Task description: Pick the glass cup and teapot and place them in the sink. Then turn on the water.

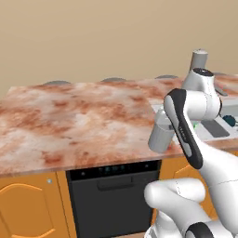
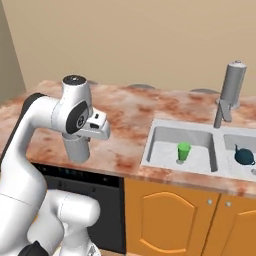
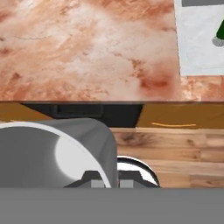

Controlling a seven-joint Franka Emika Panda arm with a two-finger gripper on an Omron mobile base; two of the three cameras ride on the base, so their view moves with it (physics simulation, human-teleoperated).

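My gripper (image 3: 107, 183) is shut on the glass cup (image 3: 57, 153), a grey see-through tumbler, pinching its wall at the rim. The glass cup (image 2: 77, 147) hangs below the hand at the counter's front edge, left of the sink (image 2: 150, 150); in the left base view the glass cup (image 1: 161, 136) shows beside my forearm. The dark teal teapot (image 2: 245, 156) sits in the right basin, and part of the teapot (image 1: 229, 121) peeks past my arm. The grey tap (image 2: 232, 87) stands behind the sink with no water running. A grey roll holder rises above my elbow.
A small green cup (image 2: 184, 151) stands in the left basin. The marble counter (image 1: 79, 121) stretches wide to the left. A black dishwasher (image 1: 111, 195) and orange cabinet doors (image 2: 170, 220) sit below the counter. Wooden floor (image 3: 175, 148) shows under the held cup.
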